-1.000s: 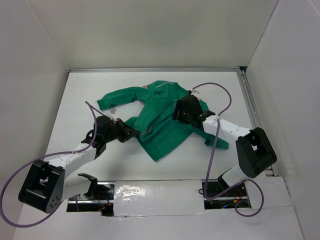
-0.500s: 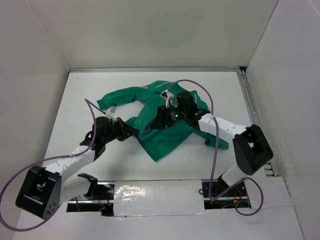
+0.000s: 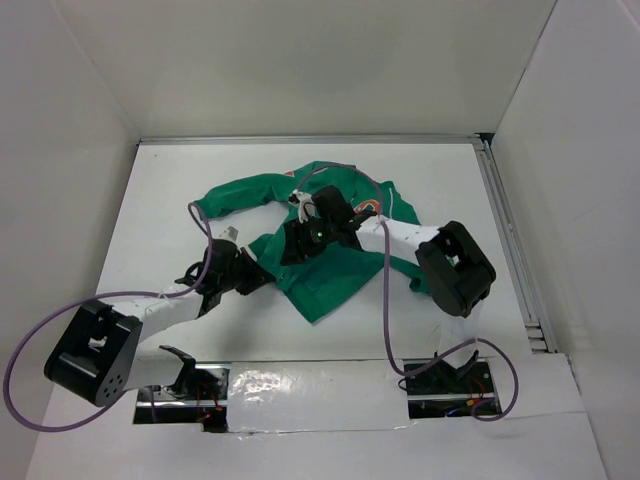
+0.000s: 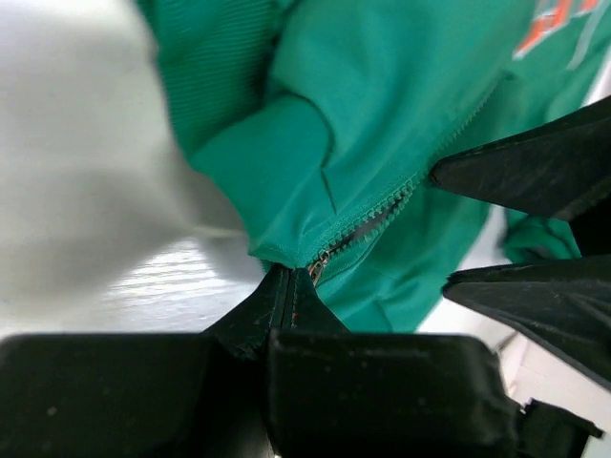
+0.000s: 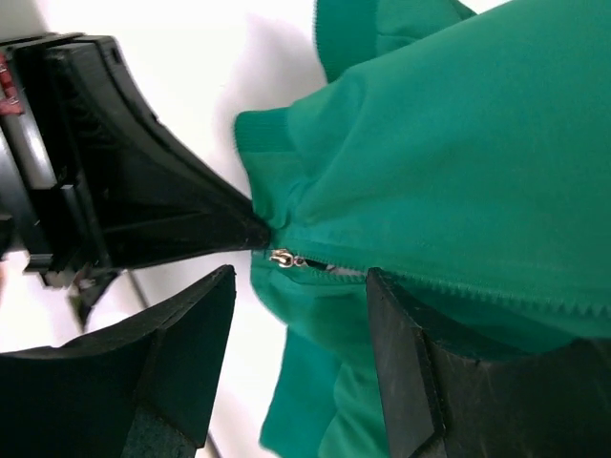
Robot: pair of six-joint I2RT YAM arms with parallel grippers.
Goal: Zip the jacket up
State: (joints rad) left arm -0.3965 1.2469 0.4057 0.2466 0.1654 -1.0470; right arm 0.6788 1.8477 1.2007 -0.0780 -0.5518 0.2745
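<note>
Change since a second ago: the right arm (image 3: pixel 400 235) has swung across the jacket (image 3: pixel 330 285), from its far sleeve side over to the hem corner. The right claw (image 5: pixel 301 286) now sits nose to nose with the left claw (image 4: pixel 286 286). The left claw has barely shifted and keeps its pinch.

Jacket: lies crumpled on the table, mostly beyond and beside the right claw. One sleeve trails away past the left claw. Its bottom front corner is drawn toward the left claw.

Left claw: fully closed, holding the hem fabric right at the foot of the zipper.

Right claw: jaws moderately wide, holding nothing. One finger stands on each side of the zipper pull.

Zipper pull (image 5: pixel 284 258): small metal tab, just ahead of the left fingertips, between and slightly above the right fingers.

Reading: anchor is set and the puller is lined up. The step in hand looks like closing on the tab, then drawing it away from the left claw. The zipper is essentially still undone. The wrist views are soft here, so I cannot tell whether both tooth rows are seated in the slider.

Surroundings: plain white walls (image 3: pixel 300 70) on three sides. White table (image 3: pixel 170 190) under both claws, with nothing else seen lying on it.
</note>
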